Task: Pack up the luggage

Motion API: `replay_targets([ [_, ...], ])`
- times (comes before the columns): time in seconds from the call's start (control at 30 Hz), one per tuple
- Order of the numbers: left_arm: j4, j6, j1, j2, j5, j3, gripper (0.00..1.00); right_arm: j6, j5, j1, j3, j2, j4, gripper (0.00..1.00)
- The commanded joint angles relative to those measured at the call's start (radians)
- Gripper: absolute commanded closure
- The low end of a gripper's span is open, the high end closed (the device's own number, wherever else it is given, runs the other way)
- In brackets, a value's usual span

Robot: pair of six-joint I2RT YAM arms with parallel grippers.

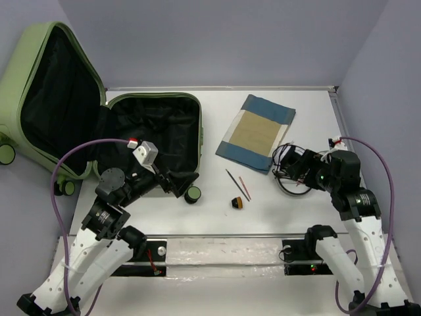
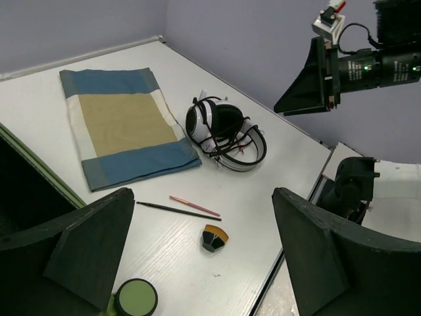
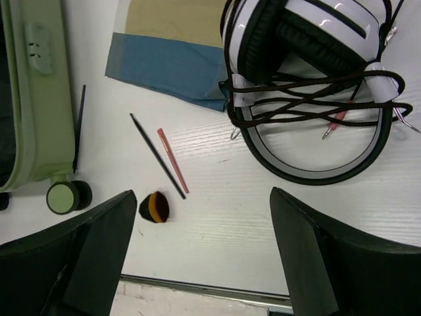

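Fingers point(image 3: 85, 257) spread wide, right arm point(image 1: 358, 197) hovers near headphones point(image 3: 309, 39) (left arm point(image 1: 105, 217) beside luggage point(image 1: 39, 85)).

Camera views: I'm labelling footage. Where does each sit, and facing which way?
Top external: above and behind the bases, looking down on table and open luggage; left arm, right arm show.
Left wrist: on the left arm, facing across to the headphones; left gripper open, right arm beyond.
Right wrist: on the right arm, looking down at the headphones; right gripper open.
Shared: both wrist views show headphones and two thin sticks.
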Motion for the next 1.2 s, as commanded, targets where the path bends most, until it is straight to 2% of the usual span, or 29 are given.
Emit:
replay_targets([
  [0.0,0.041,0.015,0.009,-0.001,0.038,0.037,0.01,0.013,0.029,-0.007,-0.061,0.048,0.127,0.12],
  [0.17,0.044,0.015,0.009,-0.018,0.029,0.03,0.01,0.046,0.064,0.051,-0.115,0.126,0.204,0.15],
  [0.27,0.044,0.015,0.011,-0.017,0.029,0.03,0.01,0.066,0.143,0.149,-0.123,0.198,0.227,0.16],
  [0.33,0.044,0.013,0.011,-0.015,0.027,0.03,0.01,0.084,0.25,0.236,-0.114,0.258,0.227,0.16],
  [0.4,0.044,0.012,0.012,-0.015,0.022,0.03,0.01,0.095,0.323,0.27,-0.106,0.29,0.224,0.16],
  [0.57,0.043,-0.003,0.014,-0.02,-0.005,0.027,0.01,0.102,0.406,0.284,-0.11,0.339,0.223,0.17],
  [0.87,0.043,-0.017,0.021,-0.027,-0.028,0.027,0.01,0.083,0.402,0.293,-0.106,0.503,0.256,0.23],
  [1.0,0.043,-0.016,0.024,-0.031,-0.03,0.027,0.01,0.086,0.384,0.293,-0.11,0.591,0.307,0.29],
  [1.17,0.043,-0.013,0.031,-0.049,-0.036,0.027,0.01,0.092,0.382,0.293,-0.1,0.729,0.35,0.43],
])
